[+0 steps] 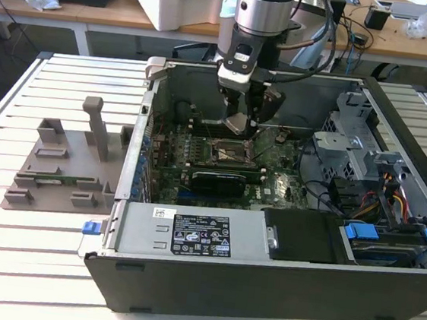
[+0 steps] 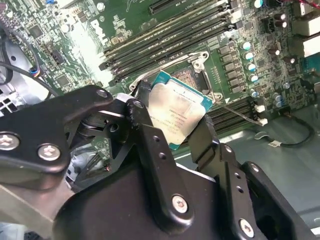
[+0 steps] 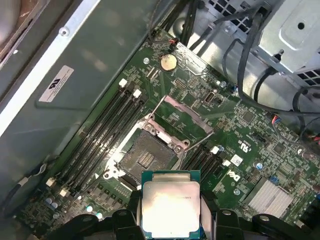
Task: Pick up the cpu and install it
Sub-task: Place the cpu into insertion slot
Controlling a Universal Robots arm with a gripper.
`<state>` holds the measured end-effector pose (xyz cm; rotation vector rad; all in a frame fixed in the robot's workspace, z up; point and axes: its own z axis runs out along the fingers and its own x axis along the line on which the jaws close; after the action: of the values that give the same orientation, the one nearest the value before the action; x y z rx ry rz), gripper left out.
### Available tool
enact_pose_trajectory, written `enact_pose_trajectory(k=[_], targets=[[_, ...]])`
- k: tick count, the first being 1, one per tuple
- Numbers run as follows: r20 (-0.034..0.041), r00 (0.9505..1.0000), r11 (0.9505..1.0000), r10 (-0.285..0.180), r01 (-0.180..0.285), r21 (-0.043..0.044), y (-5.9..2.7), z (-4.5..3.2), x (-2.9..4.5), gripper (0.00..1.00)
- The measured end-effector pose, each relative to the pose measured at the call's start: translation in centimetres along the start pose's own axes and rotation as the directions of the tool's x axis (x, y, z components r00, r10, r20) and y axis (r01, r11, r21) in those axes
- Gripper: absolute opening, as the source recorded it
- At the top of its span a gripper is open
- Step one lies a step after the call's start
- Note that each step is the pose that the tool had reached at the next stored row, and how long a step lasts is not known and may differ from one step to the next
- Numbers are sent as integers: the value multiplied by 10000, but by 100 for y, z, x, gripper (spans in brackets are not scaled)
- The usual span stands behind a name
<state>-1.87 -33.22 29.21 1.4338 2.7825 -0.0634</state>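
Note:
The cpu (image 2: 176, 114) (image 3: 171, 204) is a flat square chip with a silvery top and a teal rim. My gripper (image 2: 172, 127) (image 3: 171, 210) is shut on it by two opposite edges. In the exterior view the gripper (image 1: 241, 125) hangs inside the open computer case, a little above the motherboard socket (image 1: 229, 154). The socket (image 3: 146, 156) lies open, its metal load frame (image 3: 182, 116) swung up, and the bare contact field shows. The chip hovers just beside and above that socket (image 2: 189, 77), not seated in it.
The computer case (image 1: 263, 272) lies on its side on a slatted white table (image 1: 34, 263). Memory slots (image 3: 102, 137) flank the socket. Drive cages and cables (image 1: 378, 193) fill the case's right in the exterior view. Grey fixture blocks (image 1: 68, 160) stand at the exterior view's left.

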Motion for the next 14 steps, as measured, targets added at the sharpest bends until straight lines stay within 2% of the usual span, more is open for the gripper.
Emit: enact_pose_trajectory(k=[2,6,11,14], targets=[[-1,9980,9980,630,-630,30,0,1,0,55],[8,9940,9939,1097,-1097,58,0,1,0,55],[12,9904,9904,1381,-1381,73,0,2,0,55],[16,9857,9857,1683,-1683,89,0,2,0,55]])
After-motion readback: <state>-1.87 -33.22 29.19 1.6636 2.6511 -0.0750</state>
